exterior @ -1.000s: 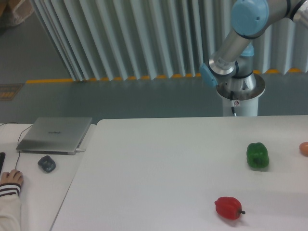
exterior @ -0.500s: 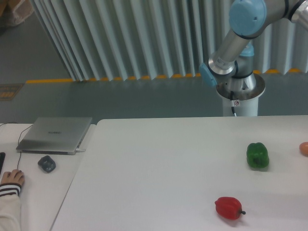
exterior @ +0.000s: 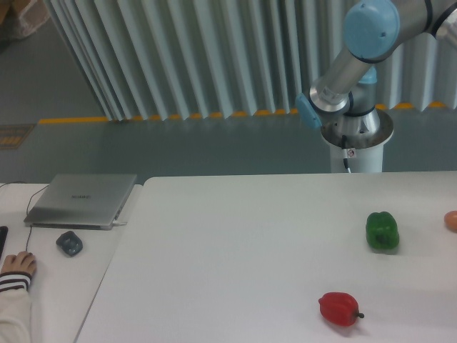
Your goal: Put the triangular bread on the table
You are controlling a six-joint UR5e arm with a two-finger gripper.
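The large white table (exterior: 235,243) fills the lower right of the camera view. The triangular bread is out of view. Only the arm's base and lower links (exterior: 350,68) show, behind the table's far edge at the upper right. The arm runs out of the frame at the top right, so the gripper is out of view.
A green pepper (exterior: 382,231) and a red pepper (exterior: 338,308) lie on the table's right part. A small orange-pink round thing (exterior: 451,221) sits at the right edge. A separate desk at the left holds a closed laptop (exterior: 81,200), a mouse (exterior: 69,243) and a person's hand (exterior: 16,266).
The arm's elbow joint has shifted slightly to the right. Nothing on the table has moved.
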